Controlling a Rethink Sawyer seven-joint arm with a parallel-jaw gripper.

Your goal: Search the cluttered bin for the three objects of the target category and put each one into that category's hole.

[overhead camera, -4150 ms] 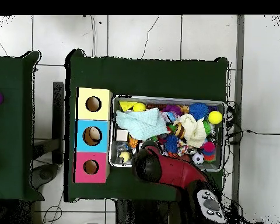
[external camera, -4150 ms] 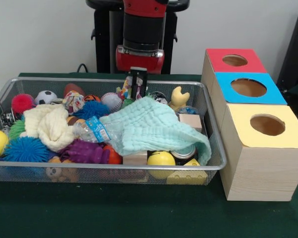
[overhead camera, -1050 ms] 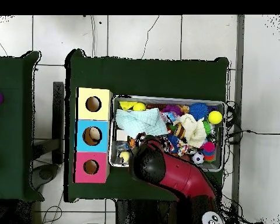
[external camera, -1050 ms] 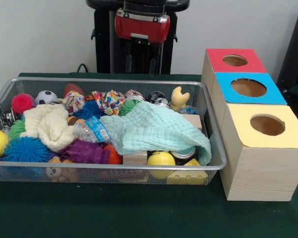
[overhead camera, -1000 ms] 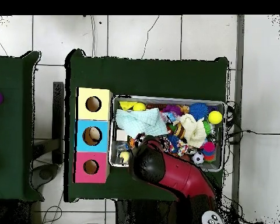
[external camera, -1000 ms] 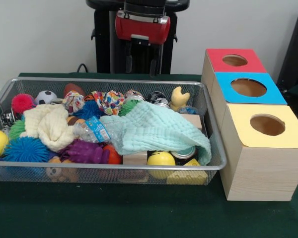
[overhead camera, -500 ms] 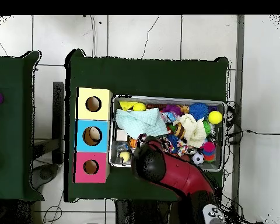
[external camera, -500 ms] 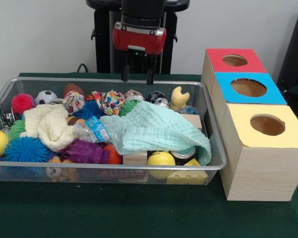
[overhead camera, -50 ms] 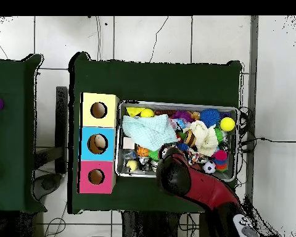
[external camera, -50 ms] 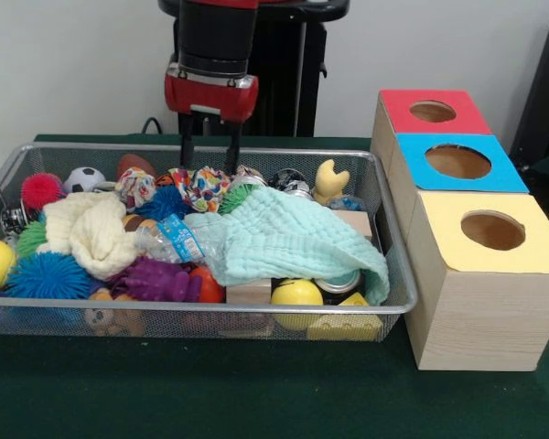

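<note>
Bin (external camera, -50 ms: 398, 297) contents lie directly beneath the gripper (external camera, -50 ms: 209, 154), whose two fingers hang parted and empty above the far rim; the multicoloured patterned ball (external camera, -50 ms: 204, 186) sits just below and slightly nearer the camera, suggesting a short vertical descent

Hand (external camera, -50 ms: 209, 154) hung open above far side of wire bin (external camera, -50 ms: 210, 315), clear air under fingers. Bin packed w/ toys — mint cloth (external camera, -50 ms: 288, 240) covered centre-right, cream cloth (external camera, -50 ms: 90, 233) at left. Red (external camera, -50 ms: 432, 112), blue (external camera, -50 ms: 457, 162), yellow holes (external camera, -50 ms: 492, 230) unobstructed; bench (external camera, -50 ms: 210, 393) bare in front.
</note>
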